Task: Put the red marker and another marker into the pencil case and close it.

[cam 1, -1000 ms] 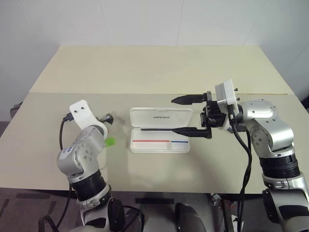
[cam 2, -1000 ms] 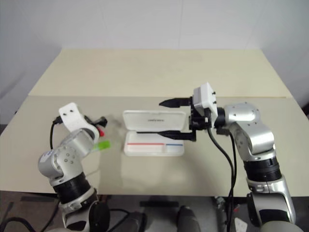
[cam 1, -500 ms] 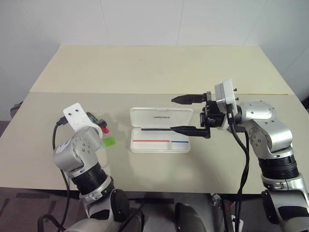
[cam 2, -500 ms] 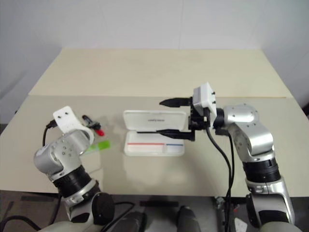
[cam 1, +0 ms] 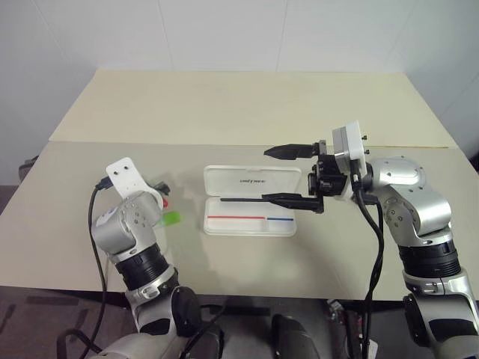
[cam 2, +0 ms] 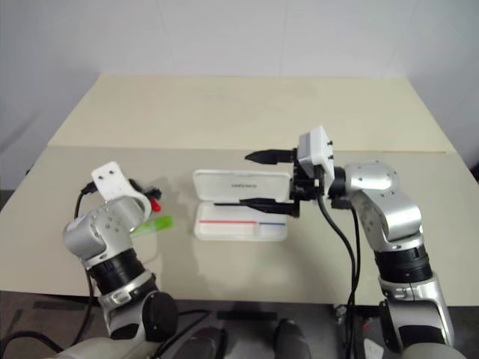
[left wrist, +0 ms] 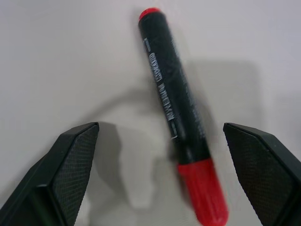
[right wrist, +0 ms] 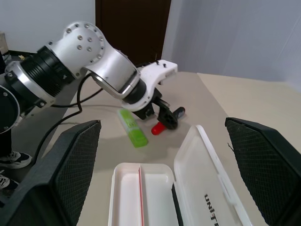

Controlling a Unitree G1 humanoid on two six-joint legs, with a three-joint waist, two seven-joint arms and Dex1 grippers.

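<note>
While the left gripper is held spread wide over the red marker, nothing is gripped yet; the marker lies flat on the table between the 2 fingers, nearer 1 of them in the left wrist view. The marker's barrel is seen as black with red at both ends. The right gripper is also spread wide and empty, held level above the right end of the pencil case. The case lies open near the table's middle, lid folded back, tray bare except for thin stripes. The lime-green marker rests just beside the red one, to the left of the case.

Risks, judged: since the marker sits off-centre and slanted between the fingers, it could be rolled or pushed aside on closing, or pinched at 1 end and swung loose. The green marker could be nudged by the left wrist, being so near. The light case could be shifted or its lid knocked if the right fingers are lowered carelessly.

The surface is a pale cream tabletop, smooth, with a seam across it. White walls are seen behind; a dark doorway shows in the right wrist view.
</note>
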